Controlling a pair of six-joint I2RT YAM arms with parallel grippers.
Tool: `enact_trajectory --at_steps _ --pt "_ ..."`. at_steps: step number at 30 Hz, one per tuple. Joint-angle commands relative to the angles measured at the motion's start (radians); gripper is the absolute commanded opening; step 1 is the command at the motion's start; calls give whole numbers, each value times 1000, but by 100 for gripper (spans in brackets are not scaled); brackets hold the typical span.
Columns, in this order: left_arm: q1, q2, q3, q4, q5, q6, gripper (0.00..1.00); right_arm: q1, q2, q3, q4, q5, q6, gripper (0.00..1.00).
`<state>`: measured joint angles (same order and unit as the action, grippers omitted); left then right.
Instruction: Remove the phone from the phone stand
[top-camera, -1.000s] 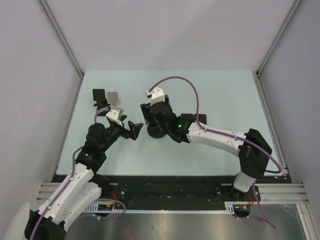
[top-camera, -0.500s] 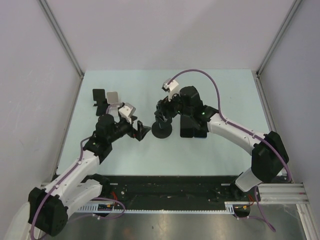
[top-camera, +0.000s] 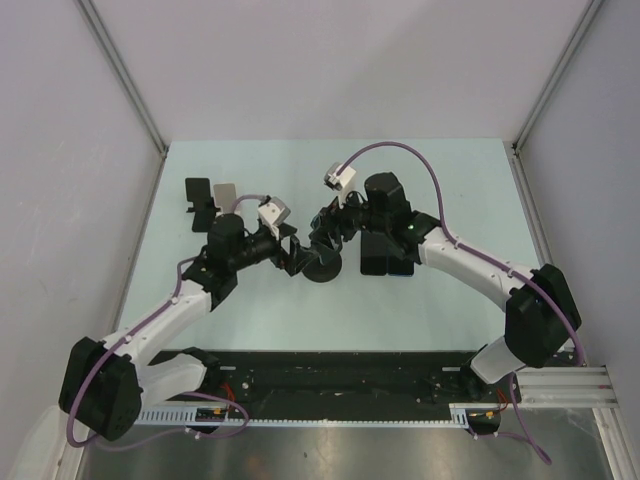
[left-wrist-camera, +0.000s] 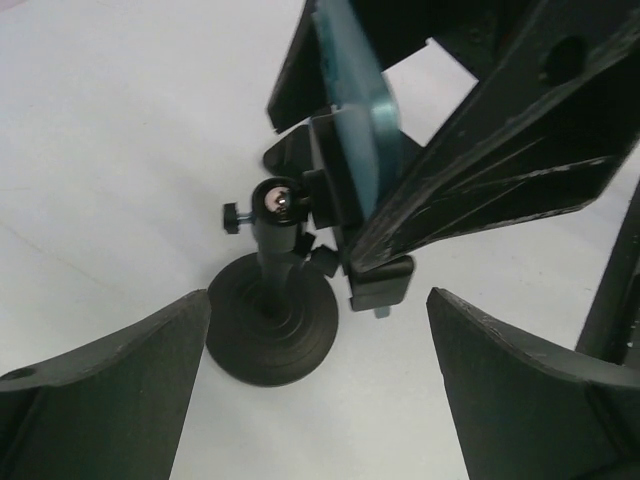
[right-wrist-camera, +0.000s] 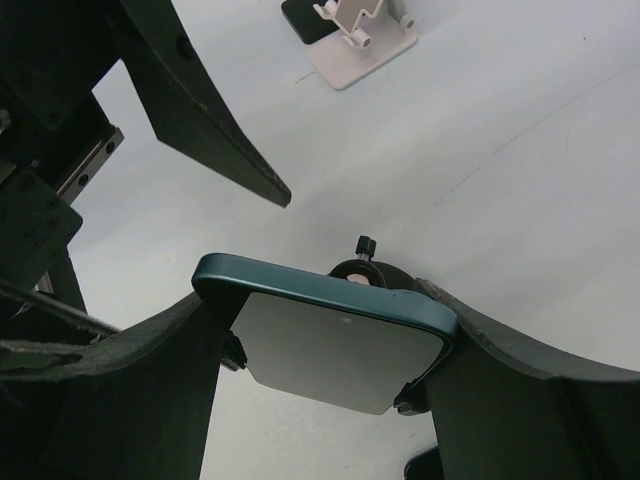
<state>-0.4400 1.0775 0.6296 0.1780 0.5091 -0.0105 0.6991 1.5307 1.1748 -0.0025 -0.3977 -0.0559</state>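
Observation:
The phone (right-wrist-camera: 335, 350), in a teal case, sits in the clamp of the black phone stand (left-wrist-camera: 270, 320), which has a round base and a ball joint. My right gripper (right-wrist-camera: 330, 325) is shut on the phone, one finger against each side edge. In the top view the right gripper (top-camera: 333, 224) hangs just above the stand (top-camera: 322, 266). My left gripper (left-wrist-camera: 318, 300) is open and well above the table, its fingers near the stand's clamp and not touching it. From above the left gripper (top-camera: 295, 256) comes in from the left.
A black stand (top-camera: 198, 192) and a pale one (top-camera: 226, 195) sit at the back left; the pale one (right-wrist-camera: 360, 40) also shows in the right wrist view. A dark flat object (top-camera: 385, 255) lies on the table under my right arm. Walls enclose three sides.
My left arm has reached right until its open fingers are near the stand's clamp. My right gripper shifted right over the stand early on and has barely moved since.

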Motion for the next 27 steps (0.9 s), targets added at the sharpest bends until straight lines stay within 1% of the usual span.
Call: enact_trajectory --at_steps 1,3,4,6,8,9,14,16,18,20,22,23,25,26,27 --pt "-52 1 9 96 -12 -46 93 16 -63 3 79 6 31 0" --pt "-77 -2 -8 153 -49 -83 90 23 -63 3 79 36 36 0" --pt "-85 -4 -24 170 -94 -113 88 30 -64 3 78 45 39 0" --pt "-107 1 -31 198 -138 -129 83 37 -64 2 72 57 41 0" --pt "-117 9 -37 212 -173 -144 79 46 -67 -3 70 74 45 0" --pt "-118 13 -39 221 -178 -149 76 51 -66 -4 71 80 47 0" --pt "-118 16 -57 230 -175 -163 73 66 -72 -13 88 121 73 0" --pt "-118 10 -71 232 -176 -160 69 69 -73 -15 88 126 74 0" --pt "-118 7 -80 232 -179 -160 68 71 -75 -20 88 134 77 0" --pt "-118 12 -84 232 -175 -161 65 73 -76 -21 91 132 79 0" --pt "-118 18 -76 232 -175 -164 59 74 -75 -24 98 129 80 0" --pt "-118 19 -76 232 -175 -164 56 74 -75 -23 98 126 82 0" --pt "-118 18 -74 232 -179 -161 37 74 -72 -26 93 126 80 0" --pt "-118 16 -74 232 -184 -158 26 73 -73 -26 90 131 82 0" --pt "-118 12 -76 232 -187 -154 10 68 -76 -27 87 131 79 0"
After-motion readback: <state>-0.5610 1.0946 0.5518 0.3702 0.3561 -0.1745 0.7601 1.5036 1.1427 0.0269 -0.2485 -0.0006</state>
